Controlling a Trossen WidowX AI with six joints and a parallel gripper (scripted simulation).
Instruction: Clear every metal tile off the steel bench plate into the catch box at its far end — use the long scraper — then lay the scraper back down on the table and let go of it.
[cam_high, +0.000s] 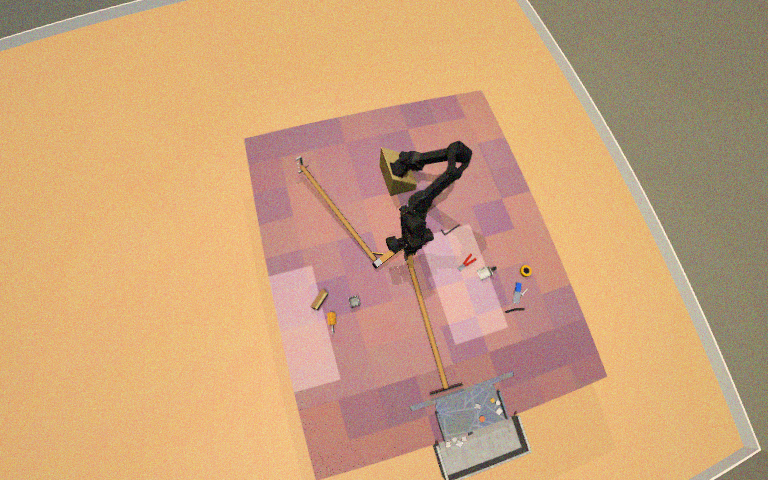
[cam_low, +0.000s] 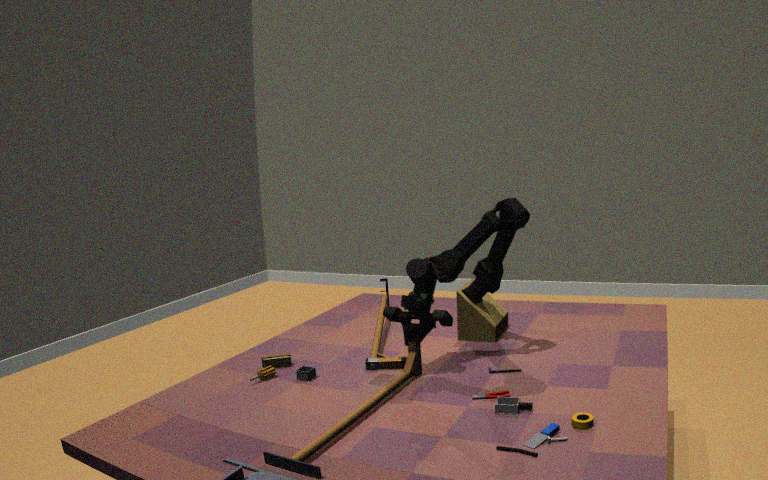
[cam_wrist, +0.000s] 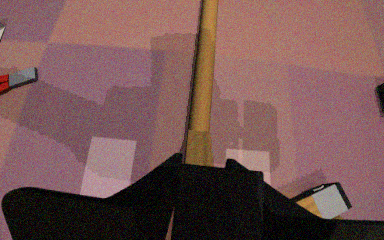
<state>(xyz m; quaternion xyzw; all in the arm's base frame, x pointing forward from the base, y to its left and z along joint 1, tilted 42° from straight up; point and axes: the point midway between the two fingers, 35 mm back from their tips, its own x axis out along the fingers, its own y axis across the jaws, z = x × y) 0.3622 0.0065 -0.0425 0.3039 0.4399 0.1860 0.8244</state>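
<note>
My gripper is shut on the near end of the long scraper's wooden handle. Its dark blade is at the near lip of the steel bench plate; whether it touches anything is unclear. Two orange tiles and several pale ones lie on the plate's right part. Several pale tiles lie at the near left of the catch box. The exterior view shows only a corner of the plate.
A second long-handled tool lies left of the arm, near a pale-ended block. Red pliers, a tape roll and a blue-handled tool lie right; an orange-handled tool lies left.
</note>
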